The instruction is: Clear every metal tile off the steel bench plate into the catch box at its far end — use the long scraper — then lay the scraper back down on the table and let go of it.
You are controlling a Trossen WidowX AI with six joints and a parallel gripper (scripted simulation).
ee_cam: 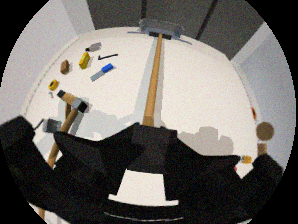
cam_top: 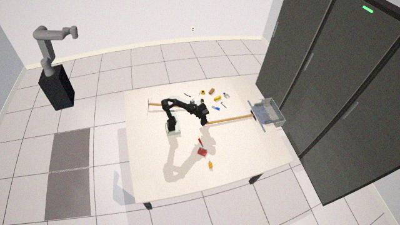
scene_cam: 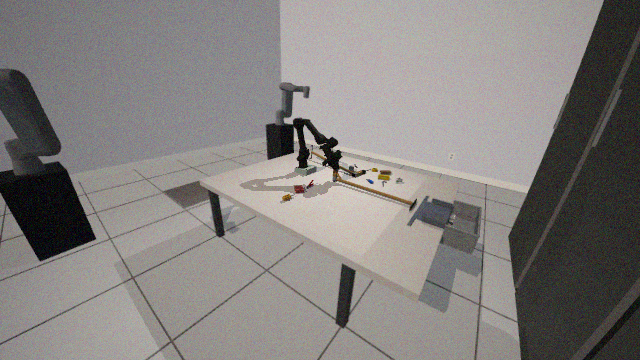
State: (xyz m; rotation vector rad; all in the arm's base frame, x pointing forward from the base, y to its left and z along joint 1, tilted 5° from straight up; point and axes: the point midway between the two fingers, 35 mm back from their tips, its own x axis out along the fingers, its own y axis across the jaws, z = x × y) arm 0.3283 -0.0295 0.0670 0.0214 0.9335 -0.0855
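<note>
Hand (cam_top: 204, 122) (scene_cam: 335, 176) (ee_cam: 149, 127) grasping scraper (cam_top: 229, 119) (scene_cam: 375, 190) (ee_cam: 154, 82); blue-ended tool (cam_top: 215, 108) (scene_cam: 370, 181) (ee_cam: 103, 72), yellow item (cam_top: 217, 98) (scene_cam: 384, 177) (ee_cam: 84, 60) beside, apart from handle.

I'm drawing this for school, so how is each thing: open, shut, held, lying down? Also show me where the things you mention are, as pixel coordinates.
Gripper (cam_top: 204, 122) (scene_cam: 335, 176) (ee_cam: 149, 127): shut on the scraper handle
Long scraper (cam_top: 231, 119) (scene_cam: 375, 191) (ee_cam: 154, 80): held
Catch box (cam_top: 284, 120) (scene_cam: 462, 239): open-topped
Hammer (ee_cam: 65, 131): lying down
Cabinet doors (cam_top: 337, 62) (scene_cam: 570, 200): shut
</note>
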